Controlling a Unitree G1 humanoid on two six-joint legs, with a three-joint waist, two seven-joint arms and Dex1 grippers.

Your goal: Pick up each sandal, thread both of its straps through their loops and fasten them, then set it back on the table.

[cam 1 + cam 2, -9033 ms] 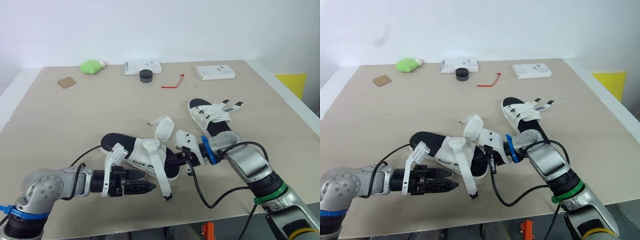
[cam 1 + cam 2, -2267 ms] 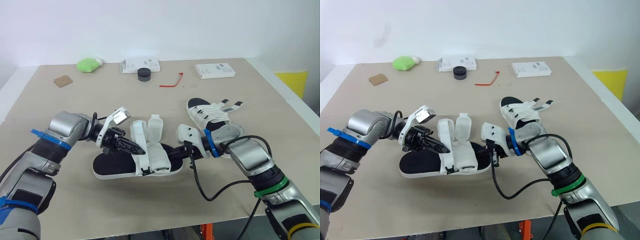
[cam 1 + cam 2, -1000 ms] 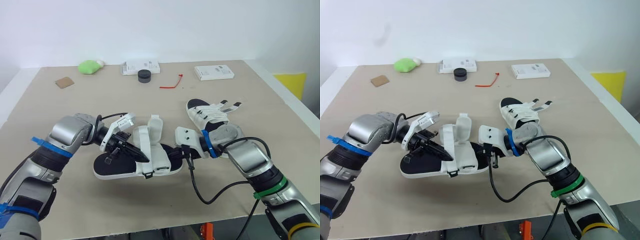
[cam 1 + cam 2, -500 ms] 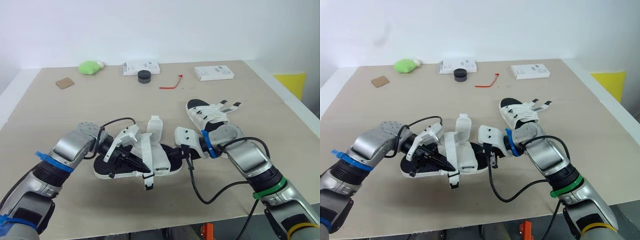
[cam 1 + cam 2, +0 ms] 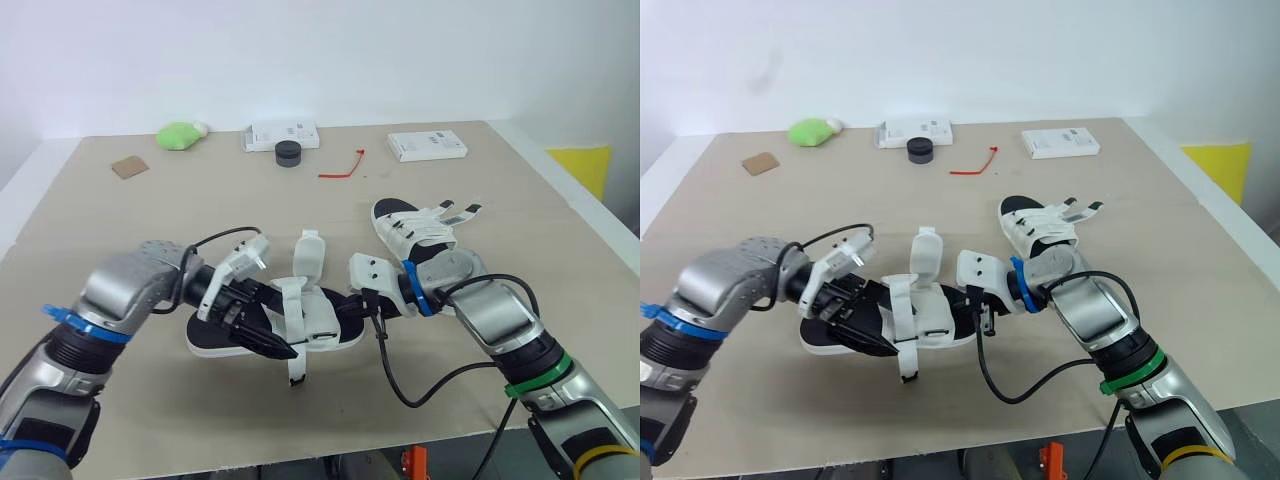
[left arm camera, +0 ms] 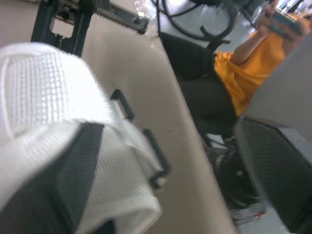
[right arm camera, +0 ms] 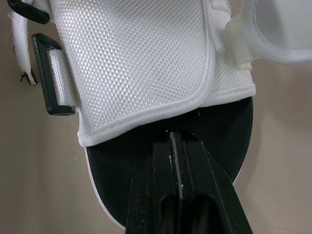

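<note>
The near sandal (image 5: 322, 322) lies on the table (image 5: 120, 230), the right gripper (image 7: 171, 139) pressed shut on top of its insole. The left gripper (image 5: 278, 348) is against a loose strap (image 5: 293, 320); it is open and holds nothing. The second sandal (image 5: 420, 235) lies just behind.

A plain white wall (image 5: 330, 45) takes up the whole upper part of the frame, bare and evenly lit. Below it, a broad table (image 5: 120, 225) with a matte beige top and a white rim fills the middle and lower frame. The light is soft and diffuse, and shadows on the tabletop are faint. At the right edge, past the table's far corner, sits a bright yellow patch (image 5: 585, 165). In the left wrist view, beyond the table's edge, a person in an orange top (image 6: 241, 73) sits at the upper right, with dark seating (image 6: 195, 58) in front of them on a pale floor (image 6: 195, 17).
</note>
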